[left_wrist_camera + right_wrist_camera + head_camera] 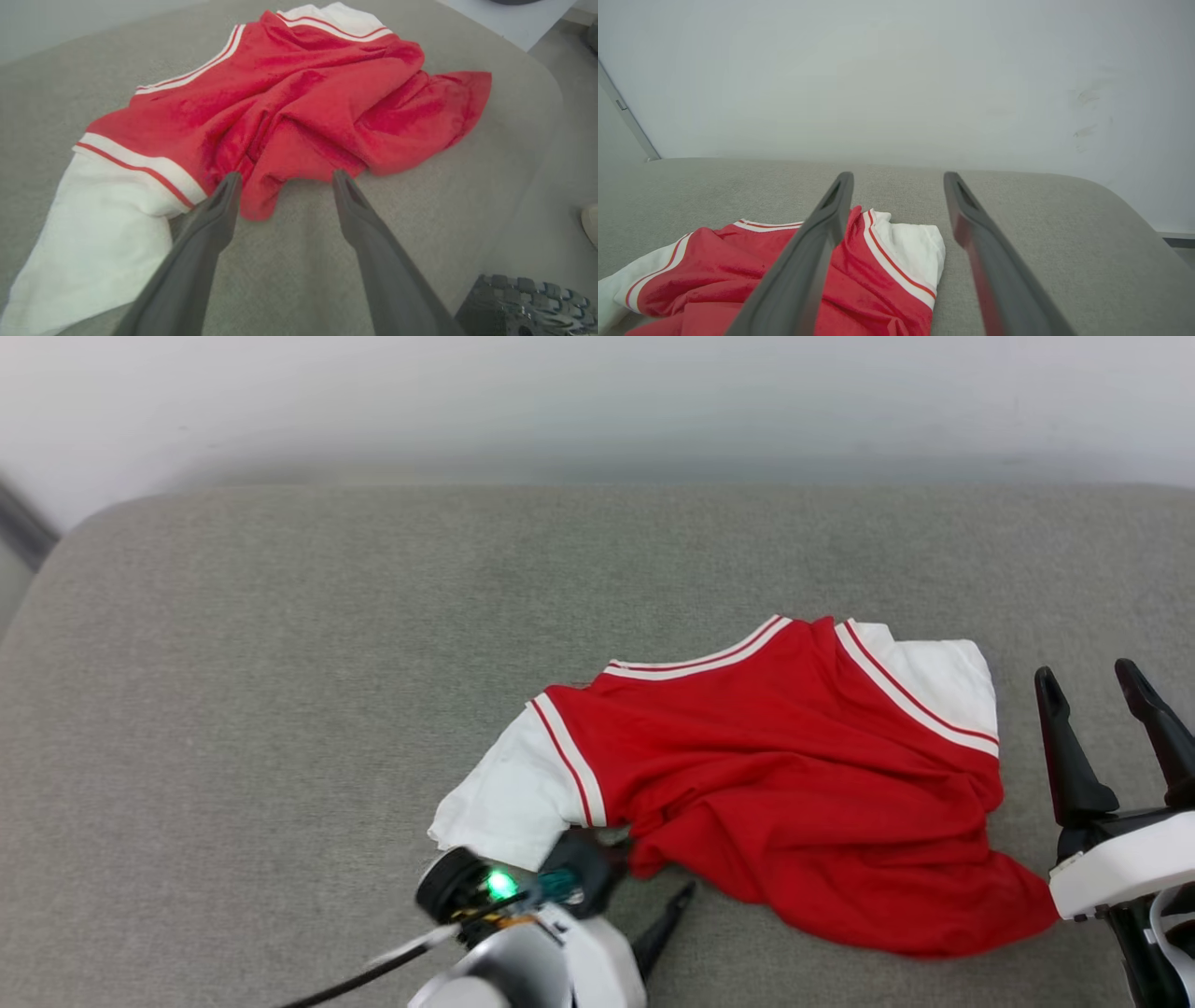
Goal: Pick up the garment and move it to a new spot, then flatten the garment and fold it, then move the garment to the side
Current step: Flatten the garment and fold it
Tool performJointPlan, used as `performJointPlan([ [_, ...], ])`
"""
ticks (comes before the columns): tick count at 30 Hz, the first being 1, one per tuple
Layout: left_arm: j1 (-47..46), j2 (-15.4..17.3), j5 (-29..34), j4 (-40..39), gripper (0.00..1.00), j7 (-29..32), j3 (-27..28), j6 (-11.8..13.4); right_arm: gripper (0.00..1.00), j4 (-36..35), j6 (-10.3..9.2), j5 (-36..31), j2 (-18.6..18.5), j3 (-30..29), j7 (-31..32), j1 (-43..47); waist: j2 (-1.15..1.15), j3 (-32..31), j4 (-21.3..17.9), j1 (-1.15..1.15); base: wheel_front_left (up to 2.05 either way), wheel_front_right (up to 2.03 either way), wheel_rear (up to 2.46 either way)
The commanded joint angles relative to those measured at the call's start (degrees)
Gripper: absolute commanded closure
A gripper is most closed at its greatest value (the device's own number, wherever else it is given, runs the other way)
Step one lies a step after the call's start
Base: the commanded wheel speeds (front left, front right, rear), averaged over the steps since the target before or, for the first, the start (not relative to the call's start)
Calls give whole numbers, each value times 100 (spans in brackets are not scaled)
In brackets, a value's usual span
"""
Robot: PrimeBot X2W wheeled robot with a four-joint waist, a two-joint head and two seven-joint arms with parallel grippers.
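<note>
The garment (794, 775) is a red jersey with white sleeves and red-and-white stripe trim. It lies crumpled on the grey cushion, plain red side up, with its lower hem bunched. My left gripper (644, 873) sits low at the near hem beside the left sleeve. In the left wrist view the left gripper (286, 179) is open, its tips at the edge of the garment (289, 102) and gripping nothing. My right gripper (1086, 674) stands open to the right of the right sleeve, clear of the cloth. In the right wrist view the right gripper (899, 177) is held above the garment (878, 280).
The grey upholstered cushion (280, 709) spreads wide to the left and back. A white wall (597, 392) rises behind it. The cushion's rounded edge (546, 93) drops to the floor, where a pale shoe-like shape (591, 224) and a dark textured part (528, 303) show.
</note>
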Motion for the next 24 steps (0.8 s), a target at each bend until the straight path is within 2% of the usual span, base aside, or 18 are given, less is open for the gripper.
performJointPlan([
  [1, -170, 21, 52, 48, 0, 152, -84, -29, 0, -37, -2, -36, 24, 8, 17, -45, 0, 87, -82, 0, 0, 0, 0],
  [7, -793, -192, 66, 581, 0, 793, -287, -11, 0, 4, -2, -80, 66, 20, 56, -146, 0, 277, -255, 0, 0, 0, 0],
  [13, -977, -338, -83, 1130, 1, 825, -461, -44, 0, 72, -2, -148, 102, -26, 0, -136, 0, 374, -345, 0, 0, 0, 0],
  [14, -1000, -331, -118, 1186, 100, 815, -508, -53, 0, 79, -2, -145, 113, -26, -9, -135, 0, 379, -349, 0, 0, 0, 0],
  [20, -1000, -134, -415, 1140, 100, 605, -1007, -73, 0, 182, -2, -224, 164, -41, -11, -101, 0, 289, -264, 0, 0, 0, 0],
  [24, -881, 279, -694, 821, 100, 585, -1333, -73, 0, 269, -2, -249, 184, -37, 8, -50, 0, 127, -145, 0, 0, 0, 0],
])
